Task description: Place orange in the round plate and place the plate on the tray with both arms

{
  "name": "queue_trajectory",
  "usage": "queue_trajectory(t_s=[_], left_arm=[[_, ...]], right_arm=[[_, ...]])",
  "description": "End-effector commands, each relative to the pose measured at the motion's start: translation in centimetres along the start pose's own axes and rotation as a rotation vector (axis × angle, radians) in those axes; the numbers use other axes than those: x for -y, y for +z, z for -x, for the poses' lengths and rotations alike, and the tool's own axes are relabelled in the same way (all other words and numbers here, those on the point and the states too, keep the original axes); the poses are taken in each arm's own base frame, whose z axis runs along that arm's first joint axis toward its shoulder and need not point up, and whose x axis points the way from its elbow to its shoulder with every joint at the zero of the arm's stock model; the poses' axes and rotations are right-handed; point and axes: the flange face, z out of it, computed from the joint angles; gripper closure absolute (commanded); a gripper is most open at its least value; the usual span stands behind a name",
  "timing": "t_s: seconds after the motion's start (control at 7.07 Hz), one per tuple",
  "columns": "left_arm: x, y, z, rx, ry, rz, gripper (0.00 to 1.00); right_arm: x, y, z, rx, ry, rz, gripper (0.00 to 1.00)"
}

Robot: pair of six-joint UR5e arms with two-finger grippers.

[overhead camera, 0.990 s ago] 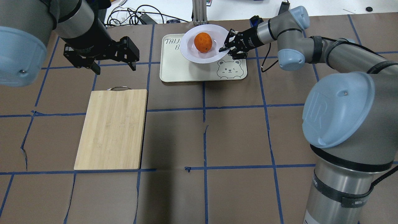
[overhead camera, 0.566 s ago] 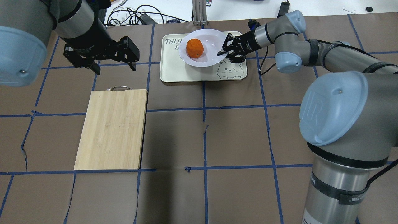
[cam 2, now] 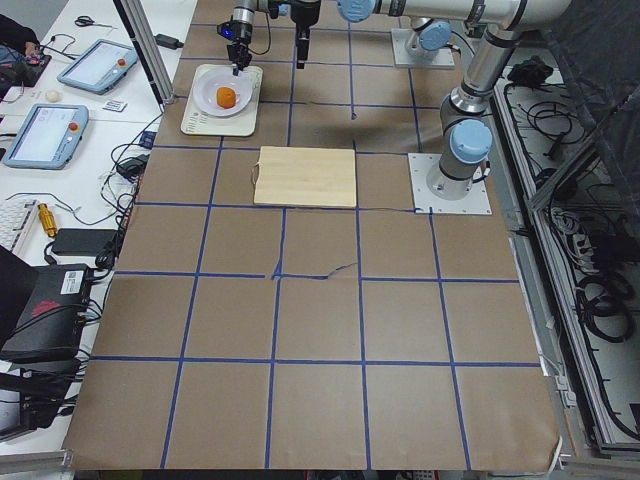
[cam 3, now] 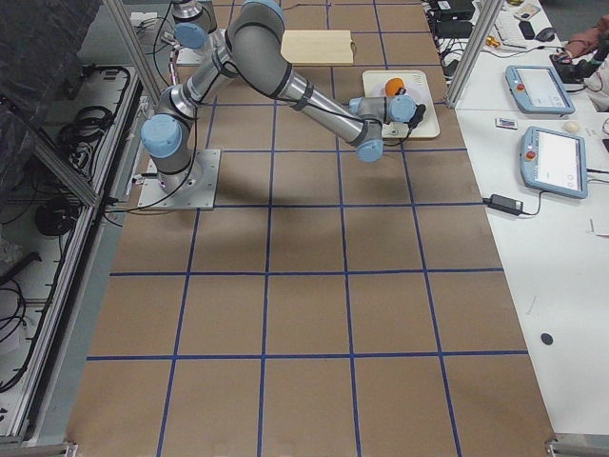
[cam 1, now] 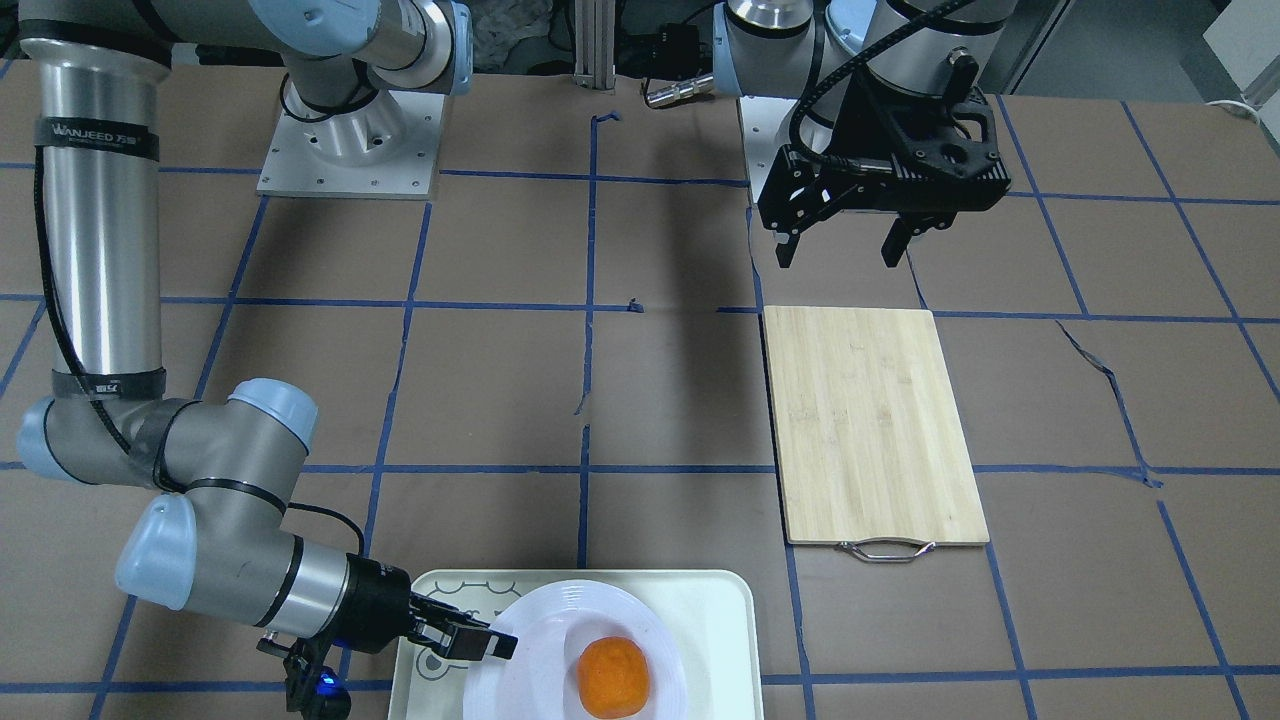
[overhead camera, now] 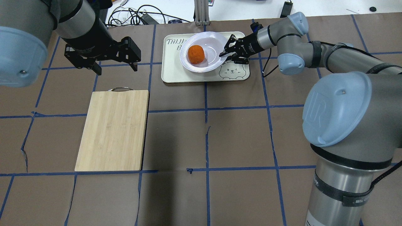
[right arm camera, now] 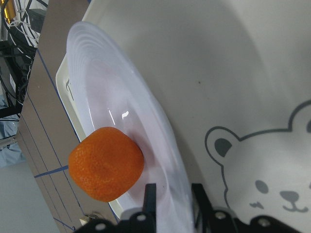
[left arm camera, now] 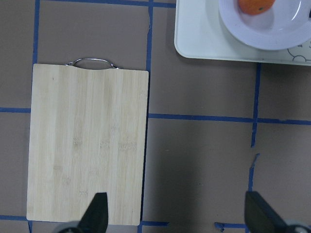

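The orange lies left of centre in the round plate, which is over the far half of the tray. My right gripper reaches in from the right and is opening at the plate's right rim. In the right wrist view the plate's rim runs between the two fingers, the orange sits just beyond it, and the tray's bear face shows below. Whether the plate rests fully flat I cannot tell. My left gripper hangs open and empty above the table, left of the tray.
A bamboo cutting board with a metal handle lies on the brown paper at near left, below my left gripper. Cables and a metal post stand behind the tray at the table's far edge.
The right gripper has carried the plate down and toward the tray's middle. The orange has rolled to the left inside the plate. The left arm has stayed still.
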Motion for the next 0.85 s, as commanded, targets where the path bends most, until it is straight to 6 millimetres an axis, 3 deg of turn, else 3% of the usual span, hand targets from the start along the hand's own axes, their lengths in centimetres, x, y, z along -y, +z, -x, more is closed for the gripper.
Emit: queue_trajectory(t_s=[0.0,0.14,0.42,0.57,0.71], left_arm=[[0.0,0.0,0.0,0.0,0.0,0.0,0.0],[0.0,0.0,0.0,0.0,0.0,0.0,0.0],[0.0,0.0,0.0,0.0,0.0,0.0,0.0],[0.0,0.0,0.0,0.0,0.0,0.0,0.0],[0.0,0.0,0.0,0.0,0.0,0.0,0.0]], right_arm=[[-0.5,-2.1,1.7,-0.019,-0.025,-0.039,0.07],[-0.7,-4.1,2.8,-0.086,-0.08,-0.101,0.0],[-1.5,-8.6,4.5,-0.266,-0.193,-0.17,0.0],[-4.9,-13.2,7.7,-0.417,-0.219,-0.197,0.0],[-10.0,-16.5,10.3,-0.561,-0.235,-0.16,0.0]])
